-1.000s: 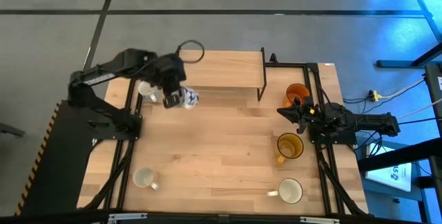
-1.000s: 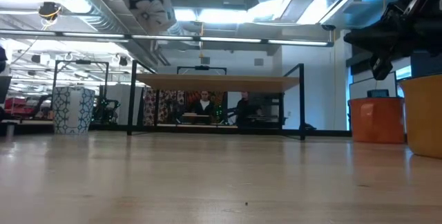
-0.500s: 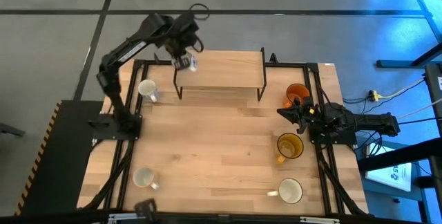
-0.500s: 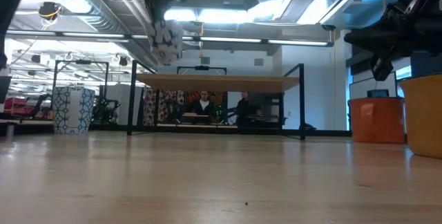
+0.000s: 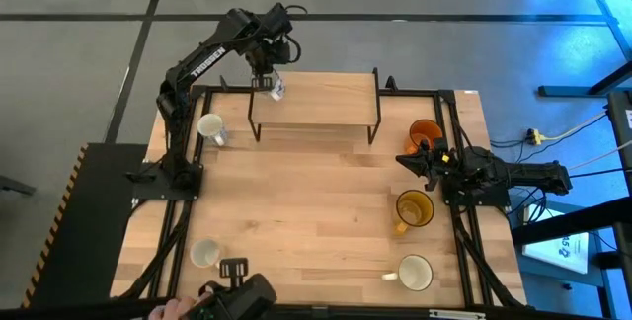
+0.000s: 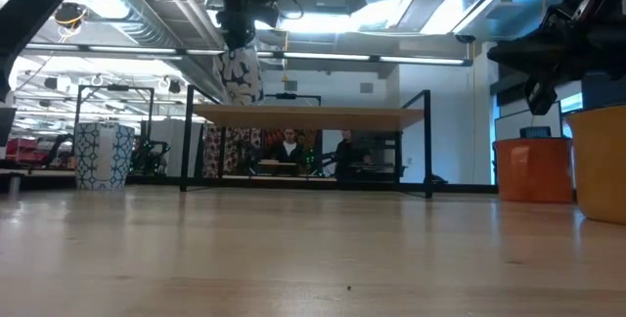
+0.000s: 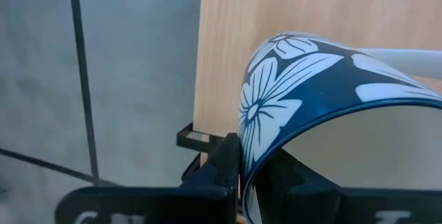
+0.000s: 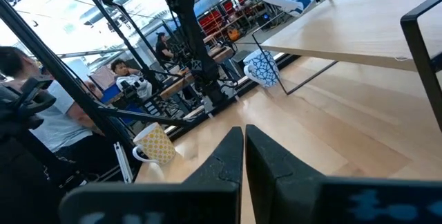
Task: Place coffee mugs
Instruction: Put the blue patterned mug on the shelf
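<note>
Jaws of the left gripper [image 5: 269,75] are clamping the rim of a blue floral mug [image 5: 277,87], hanging it just above the raised shelf's [image 5: 326,98] left end. Right gripper [image 5: 407,159], fingers pressed together, is waiting beside the orange mug [image 5: 424,133].

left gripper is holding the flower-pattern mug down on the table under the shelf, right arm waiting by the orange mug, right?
Not quite. The left gripper holds the flower-pattern mug above the shelf, over its left end, as the low view shows. The right gripper does wait by the orange mug.
</note>
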Action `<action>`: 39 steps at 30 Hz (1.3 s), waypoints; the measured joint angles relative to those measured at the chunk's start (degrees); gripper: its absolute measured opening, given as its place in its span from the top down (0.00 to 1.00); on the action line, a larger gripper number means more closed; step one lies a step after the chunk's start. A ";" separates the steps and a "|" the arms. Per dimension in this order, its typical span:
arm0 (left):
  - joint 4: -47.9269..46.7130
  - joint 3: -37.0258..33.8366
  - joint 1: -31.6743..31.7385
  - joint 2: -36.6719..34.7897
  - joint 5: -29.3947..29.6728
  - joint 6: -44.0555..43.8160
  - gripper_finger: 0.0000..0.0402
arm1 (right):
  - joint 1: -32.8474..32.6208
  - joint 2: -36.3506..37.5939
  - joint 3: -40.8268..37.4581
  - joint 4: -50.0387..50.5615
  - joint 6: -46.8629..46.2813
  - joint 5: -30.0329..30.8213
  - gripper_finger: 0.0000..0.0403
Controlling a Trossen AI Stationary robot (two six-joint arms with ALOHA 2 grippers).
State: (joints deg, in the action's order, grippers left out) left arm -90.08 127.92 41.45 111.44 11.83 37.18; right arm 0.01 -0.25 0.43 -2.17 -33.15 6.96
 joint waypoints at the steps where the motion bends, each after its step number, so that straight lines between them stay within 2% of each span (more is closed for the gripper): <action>1: 0.07 0.00 0.18 0.15 0.85 0.52 0.96 | 0.00 0.02 0.00 0.02 -0.02 0.00 0.99; 4: 0.04 0.00 0.74 0.40 2.56 1.02 0.96 | 0.00 0.02 0.00 0.07 -0.02 0.00 0.99; 24: 0.26 -2.16 2.47 0.39 0.77 -1.03 0.93 | 0.00 0.01 0.00 0.15 -0.02 -0.07 0.99; 39: 4.20 -2.25 2.41 0.39 1.36 -0.55 0.77 | -0.01 0.01 0.00 0.26 0.17 -0.52 0.99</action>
State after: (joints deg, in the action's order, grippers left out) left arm -85.89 125.67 43.86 111.83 13.20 36.63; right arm 0.00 -0.24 0.43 -1.91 -32.97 6.44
